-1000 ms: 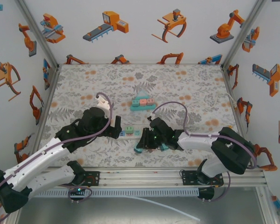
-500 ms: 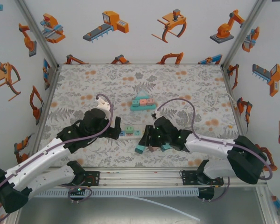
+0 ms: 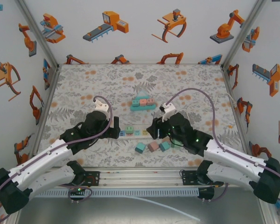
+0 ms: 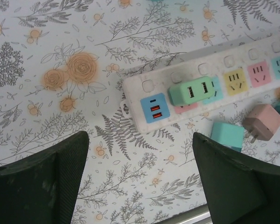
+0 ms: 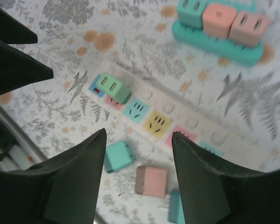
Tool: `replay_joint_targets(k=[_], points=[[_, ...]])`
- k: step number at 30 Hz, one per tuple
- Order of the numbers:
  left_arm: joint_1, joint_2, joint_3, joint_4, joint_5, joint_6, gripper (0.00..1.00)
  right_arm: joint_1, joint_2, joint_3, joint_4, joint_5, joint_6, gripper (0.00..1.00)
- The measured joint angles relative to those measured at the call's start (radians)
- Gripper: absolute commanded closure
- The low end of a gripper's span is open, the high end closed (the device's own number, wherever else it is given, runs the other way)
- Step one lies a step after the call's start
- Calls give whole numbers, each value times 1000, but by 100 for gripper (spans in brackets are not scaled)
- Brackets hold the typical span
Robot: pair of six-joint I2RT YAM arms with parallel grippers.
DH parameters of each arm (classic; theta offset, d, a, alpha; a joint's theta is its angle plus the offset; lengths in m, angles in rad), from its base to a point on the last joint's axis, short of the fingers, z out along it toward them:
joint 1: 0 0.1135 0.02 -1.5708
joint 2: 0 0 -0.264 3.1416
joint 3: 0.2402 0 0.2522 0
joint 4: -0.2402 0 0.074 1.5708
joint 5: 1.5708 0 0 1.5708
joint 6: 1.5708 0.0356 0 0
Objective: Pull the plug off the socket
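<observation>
Release by right gripper [image 5: 139, 140] is noted: jaws now parted, empty, teal plug [image 5: 151, 180] left loose at 6 o'clock of socket strip [image 5: 157, 122]. Left gripper [image 4: 140, 140] is held open. Green plug [image 4: 191, 91] remains seated at 9 o'clock end; extraction outstanding.

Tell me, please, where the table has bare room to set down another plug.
Free: the floral mat between the back wall and the teal holder of plugs, and its far right side past the right arm. Crowded: the near middle, around the white power strip, a loose teal cube plug and pink cube plug.
</observation>
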Motion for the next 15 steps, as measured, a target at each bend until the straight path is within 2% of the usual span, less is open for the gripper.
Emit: replay_joint_targets(k=[7, 10, 15], points=[[39, 0, -42, 40, 7, -31, 18, 0, 34, 8, 121, -169, -498, 24], [48, 6, -44, 56, 8, -37, 18, 0, 86, 44, 117, -255, -682, 20], [76, 28, -75, 102, 26, -45, 18, 0, 235, 194, 40, -338, -895, 21]])
